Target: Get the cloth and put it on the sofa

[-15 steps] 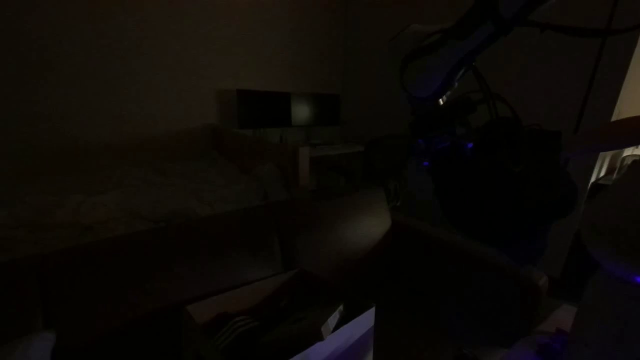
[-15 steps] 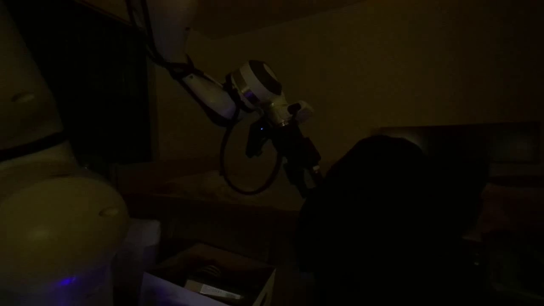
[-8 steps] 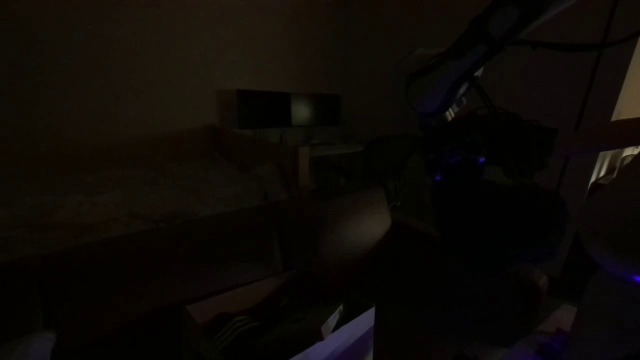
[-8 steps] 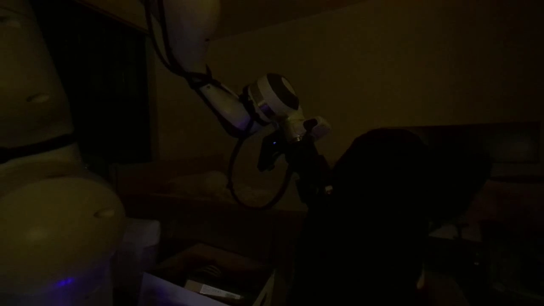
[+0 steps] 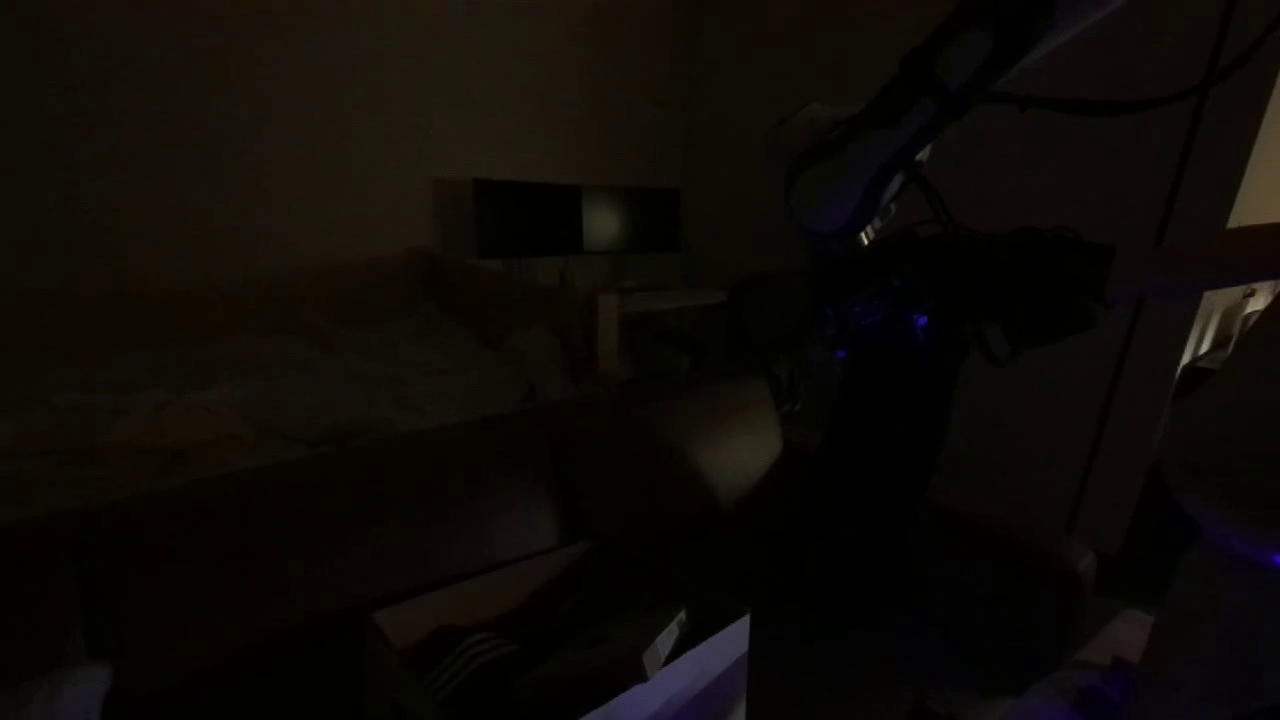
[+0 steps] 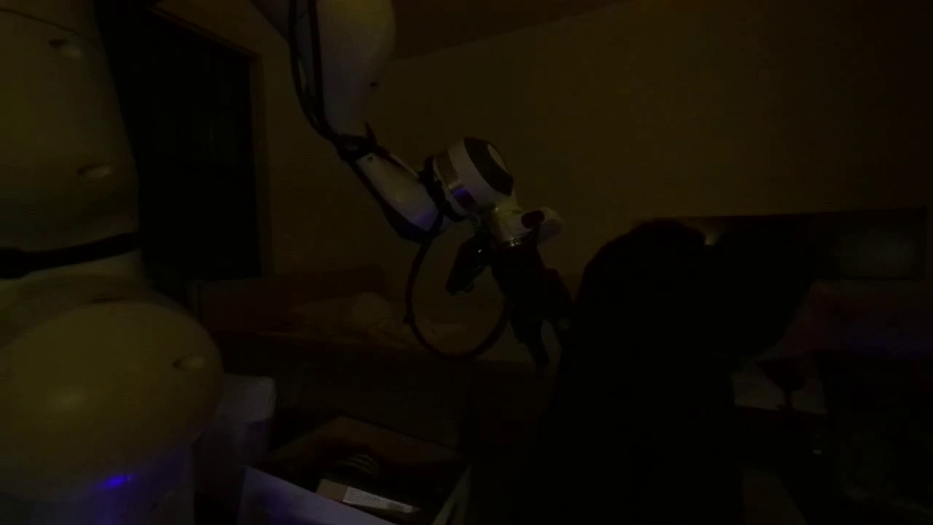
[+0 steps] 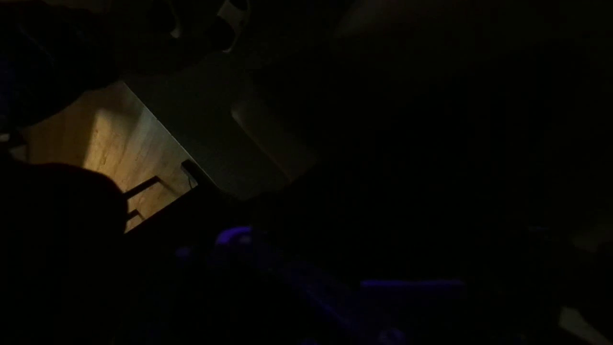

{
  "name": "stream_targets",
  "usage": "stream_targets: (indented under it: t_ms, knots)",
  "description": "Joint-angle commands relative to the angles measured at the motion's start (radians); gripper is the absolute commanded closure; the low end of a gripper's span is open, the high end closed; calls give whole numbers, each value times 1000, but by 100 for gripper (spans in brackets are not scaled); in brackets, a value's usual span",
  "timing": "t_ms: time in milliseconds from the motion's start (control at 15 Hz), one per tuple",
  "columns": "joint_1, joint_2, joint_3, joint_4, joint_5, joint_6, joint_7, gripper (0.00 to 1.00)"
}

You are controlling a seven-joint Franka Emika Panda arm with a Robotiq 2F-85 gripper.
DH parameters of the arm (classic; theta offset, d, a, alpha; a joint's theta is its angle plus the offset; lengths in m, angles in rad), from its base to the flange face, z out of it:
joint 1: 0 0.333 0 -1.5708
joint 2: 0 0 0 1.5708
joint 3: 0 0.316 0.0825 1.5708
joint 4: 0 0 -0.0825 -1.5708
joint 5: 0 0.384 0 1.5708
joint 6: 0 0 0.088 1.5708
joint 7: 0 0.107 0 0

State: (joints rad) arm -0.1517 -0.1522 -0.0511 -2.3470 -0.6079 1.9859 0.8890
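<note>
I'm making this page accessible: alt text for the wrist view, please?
Nearly black frame; the clearest thing is a lit patch of wood-grain floor at left, meeting the straight edge of a darker surface. Faint purple highlights glint low down, on parts too dark to identify.

Robot arm (image 5: 900,120), sofa (image 5: 740,440), open box (image 5: 712,680)

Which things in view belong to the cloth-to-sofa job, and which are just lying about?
For the job:
cloth, the large near-black mass; its lower edge is lost in the dark
sofa, where the cloth should go

Just about:
open box
striped item, inside it
screens
bed, beyond the sofa
</note>
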Motion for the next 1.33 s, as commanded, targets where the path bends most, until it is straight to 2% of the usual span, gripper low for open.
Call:
stream_targets:
  t_ms: [0,333,800,867,933,1267]
  knots:
    - [16,29,3,37,-23,5,-25,0]
    - [-7,39,-31,58,-62,-6,6,0]
    - [-30,119,-97,105,-35,9,-7,0]
    - [-27,130,-101,113,-32,9,-10,25]
    - [-23,139,-103,120,-31,13,-10,26]
    - [-4,147,-94,131,-26,29,-15,59]
